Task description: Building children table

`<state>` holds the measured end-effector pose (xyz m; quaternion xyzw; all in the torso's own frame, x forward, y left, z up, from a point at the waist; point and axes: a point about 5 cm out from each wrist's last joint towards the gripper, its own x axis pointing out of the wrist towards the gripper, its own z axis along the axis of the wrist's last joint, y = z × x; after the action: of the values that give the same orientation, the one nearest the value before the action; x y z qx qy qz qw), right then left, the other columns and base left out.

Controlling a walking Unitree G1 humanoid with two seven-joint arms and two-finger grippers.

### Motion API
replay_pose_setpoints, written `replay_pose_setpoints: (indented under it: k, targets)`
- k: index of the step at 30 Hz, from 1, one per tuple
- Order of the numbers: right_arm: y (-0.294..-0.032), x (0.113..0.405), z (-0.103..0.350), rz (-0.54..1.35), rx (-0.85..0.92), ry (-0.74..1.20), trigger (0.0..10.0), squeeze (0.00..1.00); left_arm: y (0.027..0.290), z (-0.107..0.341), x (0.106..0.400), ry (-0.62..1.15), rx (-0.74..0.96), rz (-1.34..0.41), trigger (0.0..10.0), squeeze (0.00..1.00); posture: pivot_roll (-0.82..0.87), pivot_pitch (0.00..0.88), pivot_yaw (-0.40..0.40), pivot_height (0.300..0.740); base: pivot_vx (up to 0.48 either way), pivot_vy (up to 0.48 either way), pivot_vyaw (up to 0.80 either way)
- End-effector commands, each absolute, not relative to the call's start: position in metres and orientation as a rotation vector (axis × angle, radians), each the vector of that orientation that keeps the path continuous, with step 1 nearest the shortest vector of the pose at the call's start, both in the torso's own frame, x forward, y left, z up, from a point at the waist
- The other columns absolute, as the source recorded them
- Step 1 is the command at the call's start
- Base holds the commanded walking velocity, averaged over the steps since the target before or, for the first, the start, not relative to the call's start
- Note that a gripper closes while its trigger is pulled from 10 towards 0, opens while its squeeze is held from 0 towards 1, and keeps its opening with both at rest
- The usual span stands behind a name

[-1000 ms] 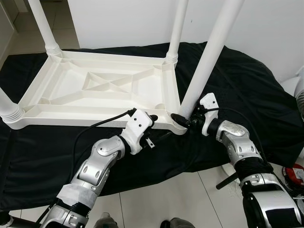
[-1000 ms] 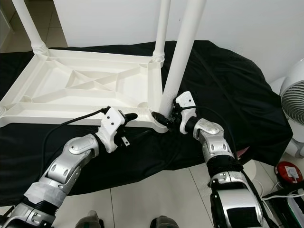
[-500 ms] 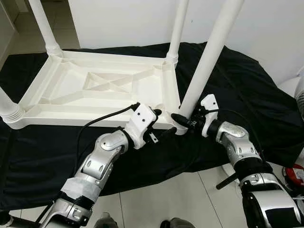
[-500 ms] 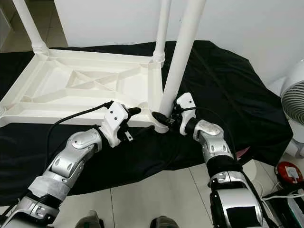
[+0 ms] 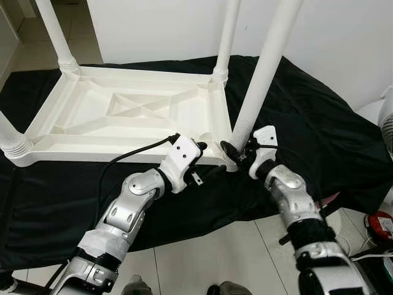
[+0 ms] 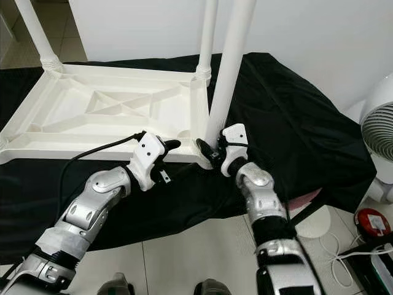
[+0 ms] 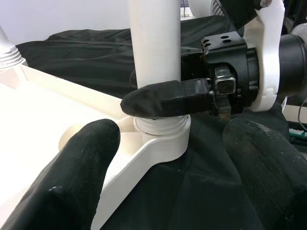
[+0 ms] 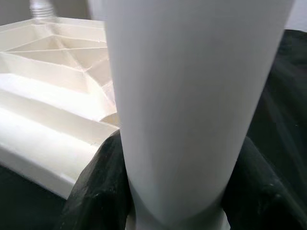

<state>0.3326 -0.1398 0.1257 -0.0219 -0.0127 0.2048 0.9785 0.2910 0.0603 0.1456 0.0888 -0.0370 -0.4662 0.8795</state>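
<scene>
The right gripper (image 5: 231,149) has its two black fingers closed around the base of a white table leg (image 5: 263,69), just above the ribbed collar where the leg meets the near right corner of the table. In the left wrist view, one finger (image 7: 165,98) of that gripper lies across the front of the leg, pressed against it, directly above the threaded socket (image 7: 162,128). In the right wrist view the leg (image 8: 192,96) stands between the two dark fingers, touching both.

The left gripper (image 5: 207,161) sits just beside the same corner, at the near edge of the table. Its fingers are spread apart and hold nothing: one fingertip (image 5: 200,145) rests at the top of the table rim, the other lies lower, over the black cloth. A black cable (image 5: 132,157) runs from this gripper's wrist back along the arm.

The table (image 5: 123,114) is white plastic and lies upside down, its ribbed underside facing up with a cross-shaped brace in the middle. Legs stand upright from its corners: one at the far left (image 5: 56,34), one at the far right (image 5: 228,37), and one at the near left (image 5: 9,140), besides the gripped leg, which leans slightly to the right.

The table rests on a black cloth (image 5: 319,123) draped over a low surface. Beyond it is a white wall (image 5: 172,27). A pale tiled floor (image 5: 215,258) lies below the cloth's edge, and part of a white fan (image 6: 377,138) stands at the far right.
</scene>
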Motion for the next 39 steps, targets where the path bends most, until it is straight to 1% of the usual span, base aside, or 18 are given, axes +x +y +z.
replay_pose_setpoints:
  k: [1,2,5,6,8,13,21,22,24,25,32,33,34,35,36,38,39]
  targets:
    - [-0.147,0.334,0.133,0.292,-0.049,-0.044,10.0,0.0,0.061,0.146,0.292,-0.08,0.2,-0.974,10.0,0.0,0.02,0.0,-0.028,0.74,0.0,0.0,0.0]
    - [-0.147,0.334,0.133,0.292,-0.049,-0.044,10.0,0.0,0.061,0.146,0.292,-0.08,0.2,-0.974,10.0,0.0,0.02,0.0,-0.028,0.74,0.0,0.0,0.0]
    - [-0.137,0.329,0.132,0.182,-0.021,-0.032,10.0,0.0,0.06,0.146,0.291,-0.079,0.196,-0.974,10.0,0.0,0.03,0.0,-0.027,0.74,0.0,0.0,0.0]
    - [-0.137,0.329,0.132,0.182,-0.021,-0.032,10.0,0.0,0.06,0.146,0.291,-0.079,0.196,-0.974,10.0,0.0,0.03,0.0,-0.027,0.74,0.0,0.0,0.0]
    - [-0.128,0.325,0.134,0.099,-0.016,-0.042,10.0,0.0,0.061,0.145,0.291,-0.077,0.197,-0.973,10.0,0.0,0.03,0.0,-0.026,0.74,0.0,0.0,0.0]
    - [-0.116,0.325,0.139,0.06,0.071,-0.032,10.0,0.0,0.062,0.145,0.291,-0.074,0.197,-0.97,10.0,0.0,0.03,0.0,-0.025,0.74,0.0,0.0,0.0]
    - [-0.121,0.323,0.141,0.035,0.05,-0.017,10.0,0.0,0.063,0.145,0.291,-0.074,0.2,-0.972,10.0,0.0,0.03,0.0,-0.026,0.74,0.0,0.0,0.0]
    - [-0.122,0.323,0.141,0.035,0.057,-0.013,10.0,0.58,0.063,0.146,0.292,-0.074,0.201,-0.971,10.0,0.0,0.03,0.0,-0.026,0.74,0.0,0.0,0.0]
    - [-0.123,0.323,0.14,0.035,0.061,-0.011,10.0,0.58,0.063,0.146,0.293,-0.075,0.201,-0.97,10.0,0.0,0.03,0.0,-0.026,0.74,0.0,0.0,0.0]
    - [-0.122,0.321,0.14,0.042,0.069,-0.011,10.0,1.0,0.063,0.146,0.292,-0.076,0.2,-0.97,10.0,0.0,0.03,0.0,-0.028,0.74,0.0,0.0,0.0]
    - [-0.133,0.314,0.141,0.091,0.07,-0.038,10.0,1.0,0.063,0.146,0.291,-0.074,0.199,-0.97,10.0,0.0,0.03,0.0,-0.028,0.74,0.0,0.0,0.0]
    - [-0.137,0.313,0.139,0.125,0.068,-0.027,10.0,1.0,0.064,0.145,0.291,-0.073,0.2,-0.969,10.0,0.0,0.03,0.0,-0.028,0.74,0.0,0.0,0.0]
    - [-0.142,0.311,0.137,0.195,0.046,-0.02,10.0,0.0,0.064,0.146,0.291,-0.074,0.2,-0.969,10.0,0.0,0.03,0.0,-0.028,0.74,0.0,0.0,0.0]
    - [-0.146,0.31,0.136,0.248,0.035,-0.012,10.0,0.0,0.064,0.146,0.291,-0.074,0.2,-0.969,10.0,0.0,0.03,0.0,-0.028,0.74,0.0,0.0,0.0]
    - [-0.146,0.31,0.136,0.248,0.035,-0.012,10.0,0.0,0.064,0.146,0.291,-0.074,0.2,-0.969,10.0,0.0,0.03,0.0,-0.028,0.74,0.0,0.0,0.0]
    - [-0.152,0.31,0.135,0.358,-0.039,-0.017,10.0,0.0,0.063,0.146,0.291,-0.074,0.199,-0.972,10.0,0.0,0.02,0.0,-0.018,0.74,0.0,0.0,0.0]
    - [-0.152,0.31,0.135,0.358,-0.039,-0.017,10.0,0.0,0.063,0.146,0.291,-0.074,0.199,-0.972,10.0,0.0,0.02,0.0,-0.018,0.74,0.0,0.0,0.0]
